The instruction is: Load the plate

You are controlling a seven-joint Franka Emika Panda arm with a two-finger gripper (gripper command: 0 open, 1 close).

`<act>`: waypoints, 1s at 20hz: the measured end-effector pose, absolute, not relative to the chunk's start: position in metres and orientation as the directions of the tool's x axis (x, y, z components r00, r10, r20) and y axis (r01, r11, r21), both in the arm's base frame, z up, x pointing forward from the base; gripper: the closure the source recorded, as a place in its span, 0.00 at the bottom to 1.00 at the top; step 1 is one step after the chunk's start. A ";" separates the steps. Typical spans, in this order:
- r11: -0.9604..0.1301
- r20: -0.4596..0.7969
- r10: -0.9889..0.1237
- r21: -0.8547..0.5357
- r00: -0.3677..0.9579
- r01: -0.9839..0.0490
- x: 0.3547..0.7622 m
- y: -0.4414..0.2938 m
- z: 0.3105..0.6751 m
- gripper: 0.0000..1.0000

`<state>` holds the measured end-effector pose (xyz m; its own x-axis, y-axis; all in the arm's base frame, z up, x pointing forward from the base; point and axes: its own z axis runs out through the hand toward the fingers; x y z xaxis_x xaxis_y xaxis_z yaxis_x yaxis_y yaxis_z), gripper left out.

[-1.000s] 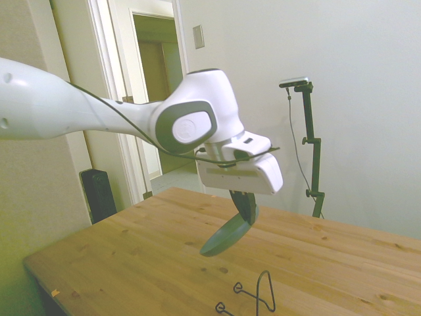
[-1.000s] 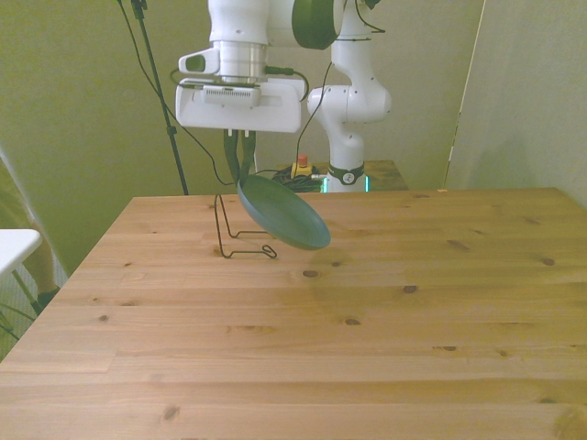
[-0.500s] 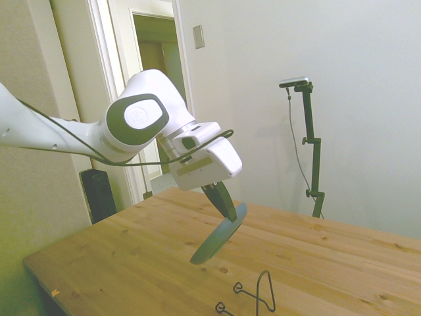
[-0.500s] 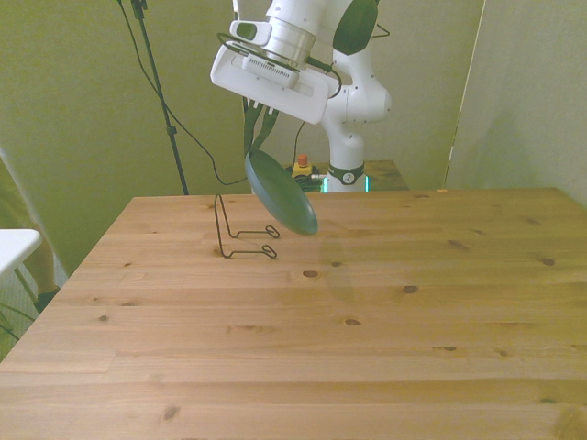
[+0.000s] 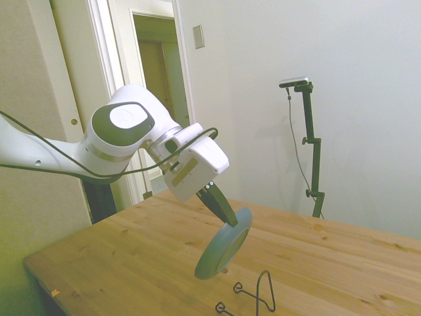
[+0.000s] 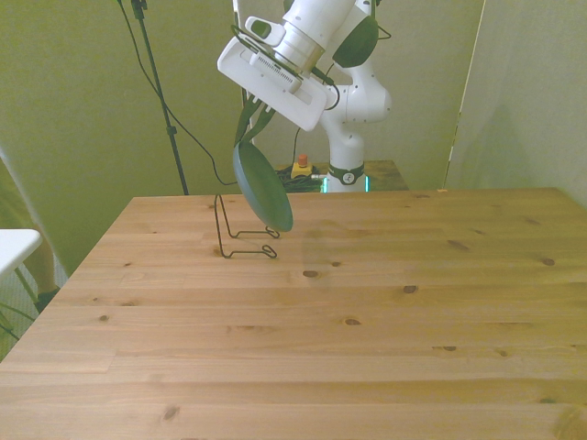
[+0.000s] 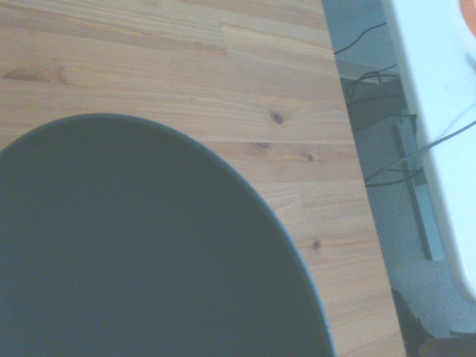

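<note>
So the plate [image 5: 224, 243] is pinched by its upper rim in the closed gripper [image 5: 224, 212] and is hung in the air, tipped steeply on edge, clear of the wooden table [image 6: 367, 312]. In the front view it's carried above the far-left part of the table, and the thin black wire stand [image 6: 240, 240] is seen just behind and below its lower edge; from the side view some gap between the two can be made out, so nothing is touching yet. Loading it into that stand is probably what's meant. For that to go well, the plate should be tilted closer to upright and lined up with the gap between the upright loop and the small front loops, then lowered slowly so the bottom rim is seated before anything is let go. That stand looks light, so it could easily be nudged or tipped if it's clipped on the way down. The tabletop is knotty pine planks, otherwise bare apart from the stand. Plain pale walls can be seen around it, plus an open doorway [image 5: 155, 99] beyond the table in the side view.
</note>
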<state>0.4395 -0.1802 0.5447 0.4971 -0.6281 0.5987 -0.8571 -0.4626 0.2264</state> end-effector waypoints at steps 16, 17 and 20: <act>-0.334 0.690 -0.534 0.359 0.488 -0.872 0.442 -0.195 0.555 1.00; -0.326 0.692 -0.529 0.369 0.491 -0.870 0.447 -0.194 0.555 1.00; -0.311 0.694 -0.511 0.400 0.507 -0.862 0.461 -0.190 0.546 1.00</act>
<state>0.4609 -0.1903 0.5459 0.5065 -0.5114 0.6942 -0.8622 -0.3107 0.4002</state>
